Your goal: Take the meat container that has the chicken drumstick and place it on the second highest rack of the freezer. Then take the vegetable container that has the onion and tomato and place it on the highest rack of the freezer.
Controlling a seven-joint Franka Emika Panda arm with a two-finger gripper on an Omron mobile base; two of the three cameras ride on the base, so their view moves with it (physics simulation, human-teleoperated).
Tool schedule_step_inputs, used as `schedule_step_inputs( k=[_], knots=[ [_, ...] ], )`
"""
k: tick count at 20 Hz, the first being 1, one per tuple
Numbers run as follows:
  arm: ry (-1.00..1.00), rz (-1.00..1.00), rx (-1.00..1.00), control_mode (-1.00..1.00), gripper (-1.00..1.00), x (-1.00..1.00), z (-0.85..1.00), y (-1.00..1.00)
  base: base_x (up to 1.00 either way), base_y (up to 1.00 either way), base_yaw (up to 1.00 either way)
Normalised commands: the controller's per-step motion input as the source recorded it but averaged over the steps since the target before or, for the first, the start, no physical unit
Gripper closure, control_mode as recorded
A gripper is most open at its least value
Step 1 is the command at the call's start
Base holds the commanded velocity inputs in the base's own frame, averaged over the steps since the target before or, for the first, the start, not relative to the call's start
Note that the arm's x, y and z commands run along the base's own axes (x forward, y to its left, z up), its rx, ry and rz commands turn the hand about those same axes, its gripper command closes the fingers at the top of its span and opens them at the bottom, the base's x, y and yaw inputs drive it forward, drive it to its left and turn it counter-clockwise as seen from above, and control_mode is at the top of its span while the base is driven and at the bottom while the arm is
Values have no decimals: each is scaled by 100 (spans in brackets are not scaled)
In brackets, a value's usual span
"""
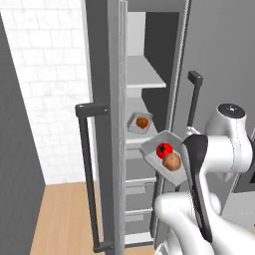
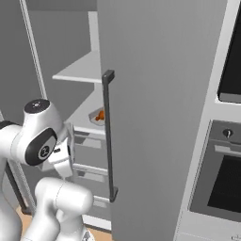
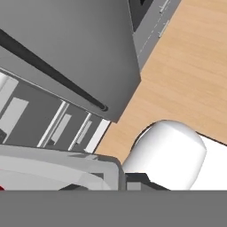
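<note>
The gripper (image 3: 119,179) pinches the vegetable container (image 1: 160,154) by its rim, near the open freezer (image 1: 144,99); light, stiff tray; onion (image 1: 172,162) and tomato (image 1: 164,149) may roll if tilted.

Two containers show in the left base view: one meat container (image 1: 140,122) on the lower shelf, just inside the freezer (image 1: 149,60), and one vegetable container (image 1: 160,152) nearer, in front of the opening. One chicken drumstick (image 1: 142,122) lies in the first; one tomato (image 1: 164,149) and one onion (image 1: 172,162) lie in the second. Two flat shelves (image 1: 143,79) are visible. Two long dark handles (image 1: 87,174) stand on the doors.
</note>
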Motion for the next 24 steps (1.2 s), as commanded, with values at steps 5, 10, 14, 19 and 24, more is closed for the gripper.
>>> schedule_step_inputs(
  k=[5,10,14,19,24],
  knots=[
    [0,0,0,100,100,0,0,0,36,20,0],
    [0,0,1,-100,100,4,0,0,28,2,0],
    [-17,0,1,-100,100,2,56,31,0,0,0],
    [-9,0,0,-100,100,13,63,18,0,0,0],
    [-1,0,3,-100,100,32,76,0,0,0,0]
  ],
)
